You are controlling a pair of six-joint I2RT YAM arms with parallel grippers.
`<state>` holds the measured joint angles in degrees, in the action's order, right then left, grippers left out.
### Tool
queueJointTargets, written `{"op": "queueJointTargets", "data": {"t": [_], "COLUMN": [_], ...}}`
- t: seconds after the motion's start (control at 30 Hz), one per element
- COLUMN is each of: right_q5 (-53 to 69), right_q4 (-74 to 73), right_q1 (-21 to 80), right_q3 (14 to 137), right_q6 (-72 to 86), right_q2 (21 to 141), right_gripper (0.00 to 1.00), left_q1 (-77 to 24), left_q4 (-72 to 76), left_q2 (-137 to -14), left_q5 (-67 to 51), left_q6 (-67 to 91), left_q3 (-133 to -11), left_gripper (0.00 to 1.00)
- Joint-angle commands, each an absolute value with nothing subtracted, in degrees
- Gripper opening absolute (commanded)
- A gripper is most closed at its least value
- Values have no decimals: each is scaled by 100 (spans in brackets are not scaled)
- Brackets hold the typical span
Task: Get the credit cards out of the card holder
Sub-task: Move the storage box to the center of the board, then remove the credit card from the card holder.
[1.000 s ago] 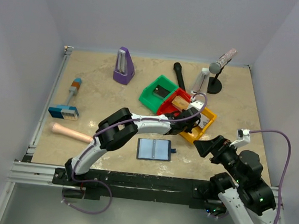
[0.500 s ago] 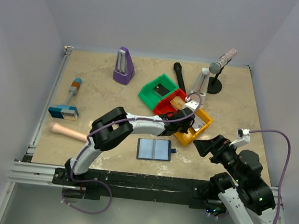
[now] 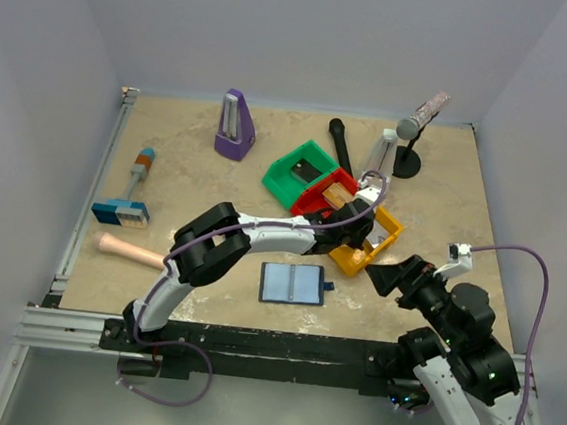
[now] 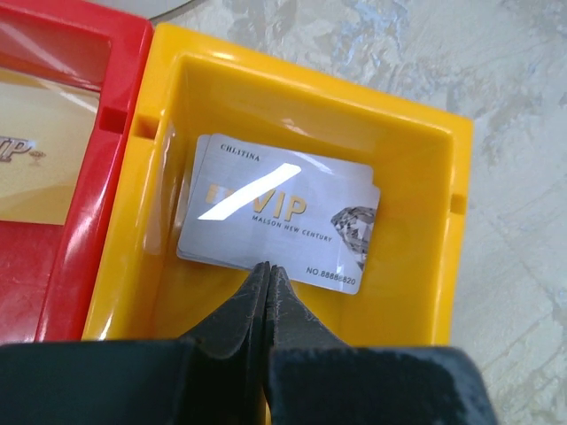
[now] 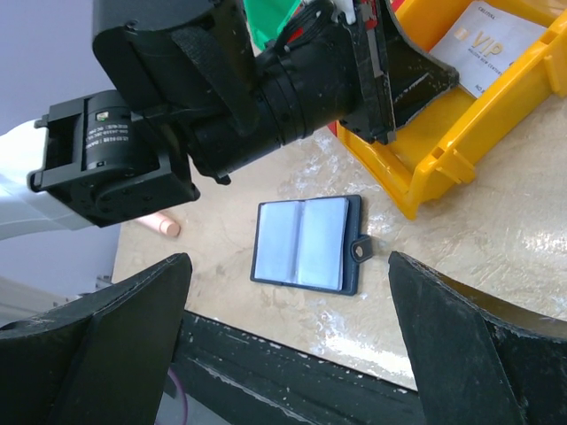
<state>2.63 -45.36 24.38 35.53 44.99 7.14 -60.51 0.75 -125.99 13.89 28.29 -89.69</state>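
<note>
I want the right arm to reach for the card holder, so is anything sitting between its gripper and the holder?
Nothing visible does. The card holder lies open on the table straight ahead of the open right gripper; the yellow bin and the left arm sit beyond that line.

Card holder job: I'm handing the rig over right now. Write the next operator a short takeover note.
Left gripper: shut, empty, over the yellow plastic bin.
Right gripper: open, empty, to the right of the dark navy bifold card holder.
Holder: lies open and flat on the table; its pale panels look bare.
Done: silver VIP cards lie stacked in the yellow bin, and a gold card lies in the red bin.
Left: check the holder's pockets for hidden cards.
</note>
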Motion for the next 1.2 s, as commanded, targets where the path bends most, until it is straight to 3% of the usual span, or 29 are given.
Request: {"op": "queueJointTargets", "data": {"t": [0.0, 0.23, 0.6, 0.8, 1.0, 1.17], "right_q5": [299, 316, 141, 18, 9, -1193], "right_q4": [-4324, -4324, -4394, -4614, -4572, -3947], "right_q1": [2461, 2470, 2461, 2461, 2575, 3294], "right_q3": [3481, 3507, 3674, 3946, 3780, 3367], "right_q6": [4544, 4562, 4474, 3833, 3744, 3148], "right_q2": [773, 826, 879, 1466, 2557, 2443], "right_gripper": [99, 99, 99, 99, 99, 99], "left_q1": [-6082, -6082, -6065, -5863, -5520, -5520], "left_q4": [167, 175, 1221, 1354, 1170, 757], "left_q2": [-12682, -12674, -10962, -9591, -7816, -6585], "left_q5": [1240, 1213, 1450, 1862, 2565, 2970], "left_q6": [2847, 2839, 2847, 3049, 3585, 3857], "left_q3": [-9342, -9440, -8219, -7104, -5110, -3773], "left_gripper": [0, 0, 0, 23, 39, 59]}}
